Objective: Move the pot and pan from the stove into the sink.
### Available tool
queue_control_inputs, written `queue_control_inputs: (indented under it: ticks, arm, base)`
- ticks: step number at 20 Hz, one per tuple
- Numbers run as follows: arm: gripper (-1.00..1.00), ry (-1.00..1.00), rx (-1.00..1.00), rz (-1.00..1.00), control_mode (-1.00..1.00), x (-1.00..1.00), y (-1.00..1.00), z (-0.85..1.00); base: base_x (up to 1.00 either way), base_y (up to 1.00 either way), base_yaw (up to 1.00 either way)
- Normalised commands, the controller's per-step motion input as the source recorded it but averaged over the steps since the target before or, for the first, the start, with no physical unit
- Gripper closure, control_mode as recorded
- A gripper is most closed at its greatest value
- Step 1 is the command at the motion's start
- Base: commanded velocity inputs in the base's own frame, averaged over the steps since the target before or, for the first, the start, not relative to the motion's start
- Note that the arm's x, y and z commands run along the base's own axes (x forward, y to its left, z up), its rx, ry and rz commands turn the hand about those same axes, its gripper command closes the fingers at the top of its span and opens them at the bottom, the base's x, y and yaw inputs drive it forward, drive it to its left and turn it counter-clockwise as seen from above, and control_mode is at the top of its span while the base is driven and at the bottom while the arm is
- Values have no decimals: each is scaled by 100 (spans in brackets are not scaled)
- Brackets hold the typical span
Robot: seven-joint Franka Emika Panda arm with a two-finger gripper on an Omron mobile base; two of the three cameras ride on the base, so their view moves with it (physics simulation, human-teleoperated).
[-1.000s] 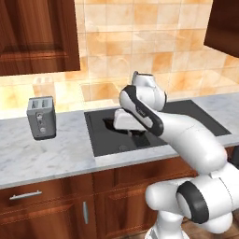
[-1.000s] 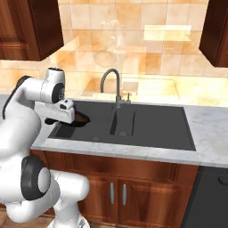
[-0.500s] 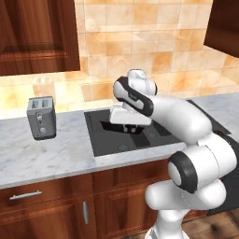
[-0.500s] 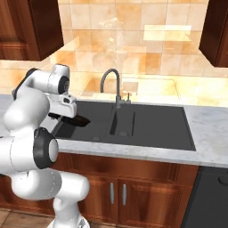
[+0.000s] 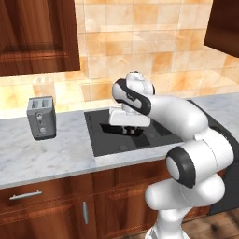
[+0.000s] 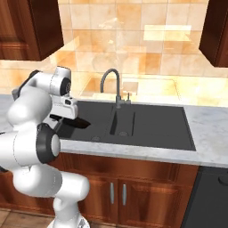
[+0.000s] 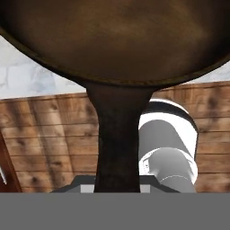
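Holding one pan (image 7: pixel 112 40) by its handle over one sink (image 6: pixel 147 127).

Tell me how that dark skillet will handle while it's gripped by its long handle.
The pan looks like thick cast iron, so it's probably stiff and heavy for its size. Its wide bowl sits far beyond the handle, so it may sag or twist in the gripper. The matte handle seems unlikely to slip.

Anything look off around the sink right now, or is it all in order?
Nothing stands out. The gripper holds the pan by its handle over the left end of the sink. The toaster stands upright on the counter; nothing spilled.
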Motion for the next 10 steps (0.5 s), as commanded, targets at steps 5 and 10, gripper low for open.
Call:
queue_control_inputs:
  ticks: [5,10]
  arm:
    - [100,0,4,0,-100,2,0,-21]
    - [100,0,16,0,-100,0,-5,-7]
  base:
    - [0,0,0]
    - [0,0,0]
